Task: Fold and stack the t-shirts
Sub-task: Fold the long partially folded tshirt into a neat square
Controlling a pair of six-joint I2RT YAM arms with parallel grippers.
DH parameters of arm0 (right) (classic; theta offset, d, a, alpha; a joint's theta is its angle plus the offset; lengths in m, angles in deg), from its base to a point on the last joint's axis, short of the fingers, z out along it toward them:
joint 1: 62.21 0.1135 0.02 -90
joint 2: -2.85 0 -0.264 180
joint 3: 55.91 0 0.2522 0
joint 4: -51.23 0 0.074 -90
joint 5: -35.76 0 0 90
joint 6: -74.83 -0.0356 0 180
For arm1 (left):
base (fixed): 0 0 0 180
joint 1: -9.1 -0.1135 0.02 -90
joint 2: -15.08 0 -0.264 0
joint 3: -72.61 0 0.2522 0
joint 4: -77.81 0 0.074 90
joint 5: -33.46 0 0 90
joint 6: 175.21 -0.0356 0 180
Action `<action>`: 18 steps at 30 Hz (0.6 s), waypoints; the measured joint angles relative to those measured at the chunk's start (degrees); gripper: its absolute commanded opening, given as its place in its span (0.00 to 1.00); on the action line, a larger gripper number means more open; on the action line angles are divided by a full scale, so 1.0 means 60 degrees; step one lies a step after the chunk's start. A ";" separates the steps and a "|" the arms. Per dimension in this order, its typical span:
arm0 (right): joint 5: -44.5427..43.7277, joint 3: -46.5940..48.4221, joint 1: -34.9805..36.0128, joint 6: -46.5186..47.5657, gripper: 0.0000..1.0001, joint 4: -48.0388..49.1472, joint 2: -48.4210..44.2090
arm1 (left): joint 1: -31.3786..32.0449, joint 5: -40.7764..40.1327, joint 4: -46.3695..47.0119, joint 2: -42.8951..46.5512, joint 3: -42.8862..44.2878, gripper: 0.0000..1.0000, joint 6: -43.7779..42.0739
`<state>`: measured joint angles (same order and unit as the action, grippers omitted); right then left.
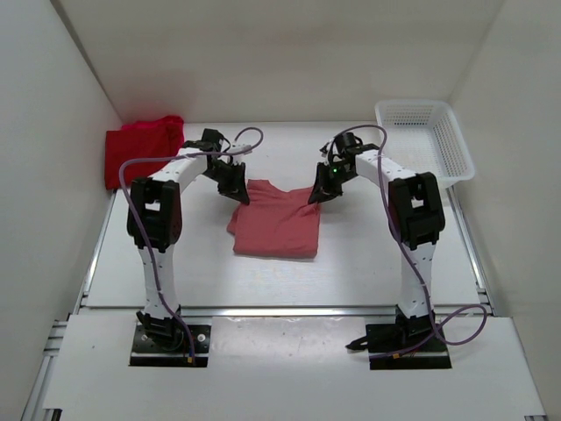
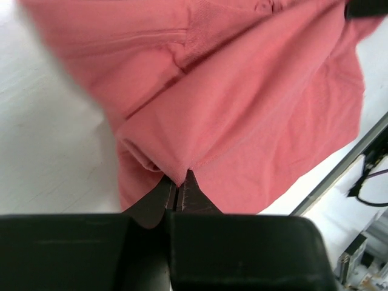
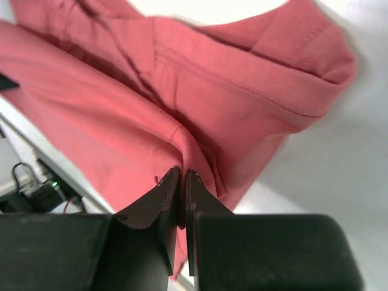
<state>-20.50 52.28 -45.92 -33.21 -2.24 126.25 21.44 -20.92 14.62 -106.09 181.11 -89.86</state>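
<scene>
A faded salmon pink t-shirt (image 1: 276,224) lies partly folded in the middle of the table. My left gripper (image 1: 241,195) is at its far left corner, shut on a pinch of the cloth (image 2: 179,177). At the far right corner my right gripper (image 1: 315,196) is shut on a fold of the same shirt (image 3: 182,167). Both wrist views are filled by this shirt (image 2: 242,103) (image 3: 200,91). Brighter red and crimson t-shirts (image 1: 140,149) lie heaped at the back left, against the wall.
A white mesh basket (image 1: 425,140) stands at the back right. White walls close in the table on three sides. A metal rail (image 1: 280,309) runs along the table's near edge, with the arm bases on its near side.
</scene>
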 measured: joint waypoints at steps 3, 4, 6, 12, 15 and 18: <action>0.0229 -0.0076 -0.0138 -0.0055 0.00 -0.0040 -0.0251 | -0.0160 0.0153 0.0004 0.0040 0.0222 0.00 0.0200; 0.0310 -0.0073 -0.0186 -0.0091 0.00 -0.0018 -0.0375 | -0.0208 0.0204 0.0033 0.0095 0.0339 0.00 0.0291; 0.0419 0.0029 -0.0306 -0.0237 0.00 -0.0011 -0.0612 | -0.0277 0.0328 0.0109 0.0237 0.0565 0.00 0.0448; 0.0754 0.0831 -0.0605 -0.0488 0.00 0.0259 -0.0780 | -0.0313 0.0572 0.0579 0.0572 0.1246 0.00 0.0973; 0.0758 0.0867 -0.0681 -0.0579 0.00 0.0412 -0.0758 | -0.0255 0.0572 0.0812 0.0517 0.1461 0.02 0.1169; 0.0721 0.0648 -0.0750 -0.0805 0.00 0.0743 -0.0739 | -0.0127 0.0568 0.0969 0.0157 0.1920 0.07 0.1304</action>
<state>-16.18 56.17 -50.42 -38.04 2.22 121.81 20.67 -17.51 20.43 -105.15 192.63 -82.03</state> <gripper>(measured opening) 0.056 0.055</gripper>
